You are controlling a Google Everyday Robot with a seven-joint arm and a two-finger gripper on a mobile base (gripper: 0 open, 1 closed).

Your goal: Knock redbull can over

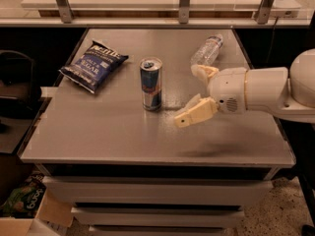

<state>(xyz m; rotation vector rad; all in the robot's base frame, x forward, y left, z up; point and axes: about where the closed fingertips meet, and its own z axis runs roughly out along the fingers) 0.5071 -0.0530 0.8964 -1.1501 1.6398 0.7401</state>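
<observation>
Just right of the redbull can [151, 84], the gripper [187, 95] hangs low over the table [98, 132], its fingers [197, 113] spread wide and holding nothing. The nearer finger angles down toward the can's base and stops short of it, with a strip of bare tabletop between them. The farther finger sits behind and to the right of the can, close to the water bottle [206, 50], which lies on its side.

The can stands upright near the middle of the table, well in from every edge. To its left and in front of it, bare metal runs out to the left and front edges. Behind and to the left of the can, a dark blue chip bag [93, 65] lies flat near the left edge, well apart from the can.

From the fingers, the thick white arm [251, 89] runs rightward, roughly level above the table, away from the can. It crosses the right edge and ends in a rounded joint at the border of the view.
</observation>
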